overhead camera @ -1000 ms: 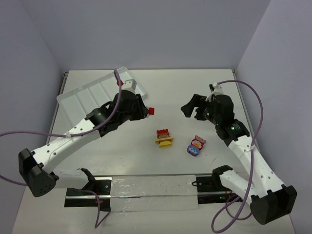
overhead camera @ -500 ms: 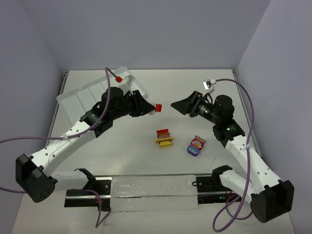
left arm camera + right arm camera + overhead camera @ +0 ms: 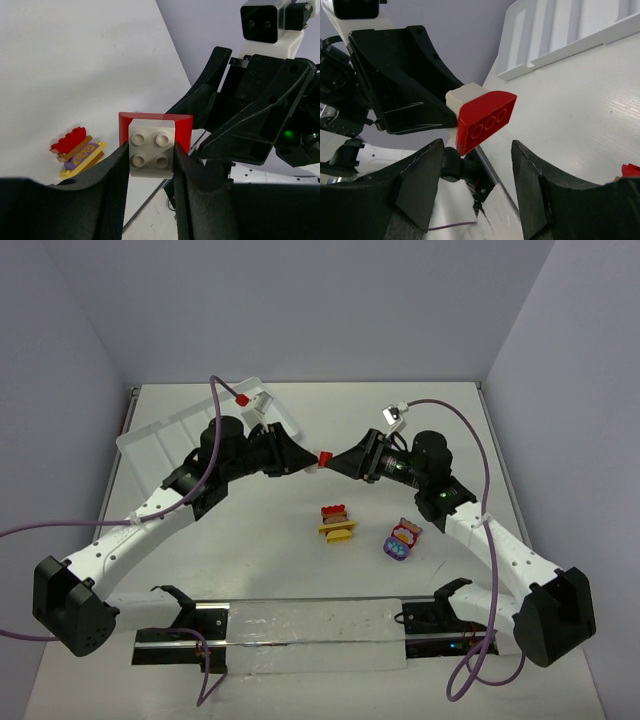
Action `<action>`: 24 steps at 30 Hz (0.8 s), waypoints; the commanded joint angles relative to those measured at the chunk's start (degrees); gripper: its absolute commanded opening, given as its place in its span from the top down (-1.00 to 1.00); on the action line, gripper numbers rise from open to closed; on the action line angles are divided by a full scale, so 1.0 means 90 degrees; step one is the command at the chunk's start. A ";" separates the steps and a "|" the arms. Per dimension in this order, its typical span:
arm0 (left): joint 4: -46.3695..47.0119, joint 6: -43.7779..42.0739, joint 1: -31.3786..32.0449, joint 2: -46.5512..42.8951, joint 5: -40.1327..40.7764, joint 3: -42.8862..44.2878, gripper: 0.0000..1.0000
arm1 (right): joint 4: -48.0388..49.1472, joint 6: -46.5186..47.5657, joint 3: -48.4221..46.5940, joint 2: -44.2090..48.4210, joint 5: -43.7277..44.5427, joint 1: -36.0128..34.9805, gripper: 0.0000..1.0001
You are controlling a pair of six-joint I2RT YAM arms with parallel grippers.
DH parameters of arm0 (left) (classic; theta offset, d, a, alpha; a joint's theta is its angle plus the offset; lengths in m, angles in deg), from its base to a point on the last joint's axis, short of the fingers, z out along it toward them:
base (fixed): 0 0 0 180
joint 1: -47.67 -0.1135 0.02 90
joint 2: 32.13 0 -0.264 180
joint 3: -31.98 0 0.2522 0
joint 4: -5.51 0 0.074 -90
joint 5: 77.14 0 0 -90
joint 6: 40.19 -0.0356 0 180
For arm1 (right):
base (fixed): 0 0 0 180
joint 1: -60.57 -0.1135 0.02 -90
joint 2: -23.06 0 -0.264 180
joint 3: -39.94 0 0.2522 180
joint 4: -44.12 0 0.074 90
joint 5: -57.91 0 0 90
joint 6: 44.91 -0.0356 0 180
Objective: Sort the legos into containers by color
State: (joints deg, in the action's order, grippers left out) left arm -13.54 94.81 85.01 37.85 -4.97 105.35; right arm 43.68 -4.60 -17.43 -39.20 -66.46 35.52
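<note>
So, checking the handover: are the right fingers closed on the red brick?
Open: right wrist view shows the right fingers either side of the red brick, with clear gaps.

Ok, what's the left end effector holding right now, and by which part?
The left end effector pinches a joined white-and-red lego pair by the white brick's two sides; the red brick juts out toward the right end effector.
</note>
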 commanded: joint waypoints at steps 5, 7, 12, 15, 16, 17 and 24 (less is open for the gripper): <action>0.0510 -0.0014 -0.0028 0.0102 -0.0283 -0.0052 0.99 | 0.0868 -0.0187 -0.0363 -0.0202 -0.0102 -0.0222 -0.02; 0.0588 0.0010 -0.0028 0.0108 -0.0300 -0.0096 1.00 | 0.0886 -0.0215 -0.0400 -0.0245 -0.0084 -0.0228 0.03; 0.0687 -0.0002 -0.0028 0.0128 -0.0312 -0.0101 1.00 | 0.0918 -0.0231 -0.0431 -0.0389 -0.0129 -0.0245 0.13; 0.0676 -0.0038 -0.0028 0.0115 -0.0294 -0.0080 0.99 | 0.0980 -0.0299 -0.0389 -0.0464 -0.0136 -0.0245 0.21; 0.0685 -0.0047 -0.0028 0.0124 -0.0303 -0.0080 0.99 | 0.1007 -0.0308 -0.0371 -0.0491 -0.0154 -0.0262 0.25; 0.0698 -0.0042 -0.0028 0.0119 -0.0328 -0.0086 0.99 | 0.1045 -0.0339 -0.0345 -0.0511 -0.0162 -0.0253 0.35; 0.0681 -0.0038 -0.0082 0.0059 -0.0353 -0.0127 1.00 | 0.1254 -0.0571 -0.0179 -0.0638 -0.0065 -0.0247 1.00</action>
State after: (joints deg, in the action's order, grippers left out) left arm -11.15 94.03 83.86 38.87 -5.26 103.94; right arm 49.46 -7.91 -18.46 -44.48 -65.60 34.26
